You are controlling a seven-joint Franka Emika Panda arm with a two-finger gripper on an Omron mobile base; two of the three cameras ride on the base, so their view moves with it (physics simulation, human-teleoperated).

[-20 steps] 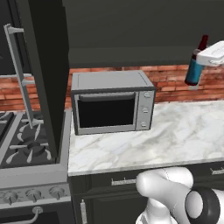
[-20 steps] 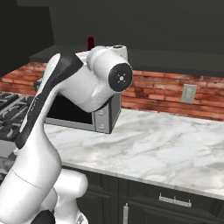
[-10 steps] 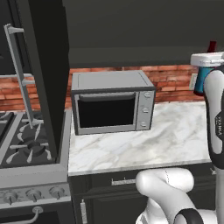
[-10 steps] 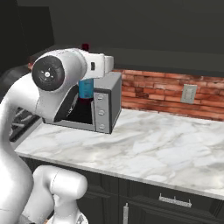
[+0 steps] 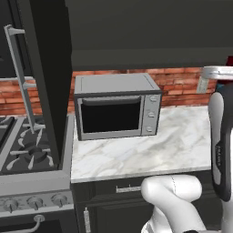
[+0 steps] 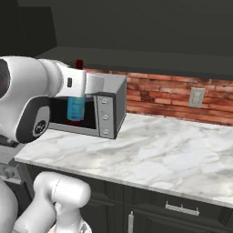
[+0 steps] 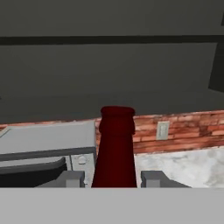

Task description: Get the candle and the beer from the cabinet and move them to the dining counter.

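upright, the dark red-brown beer (image 7: 114, 148) with blue label sits gripped between the fingers (image 7: 72, 179).

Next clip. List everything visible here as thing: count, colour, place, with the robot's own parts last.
beer: one, dark red-brown bottle with blue label, held upright above the counter in front of the microwave.
microwave: one, grey with dark window, on the counter against the brick wall.
counter: one, white-grey marble over dark drawers.
brick wall: one, red-brown, behind the counter.
wall outlet: one, pale grey, on the brick.
stove: one, grey with dark grates, left of the counter.
gripper: one, dark fingers either side of the beer.
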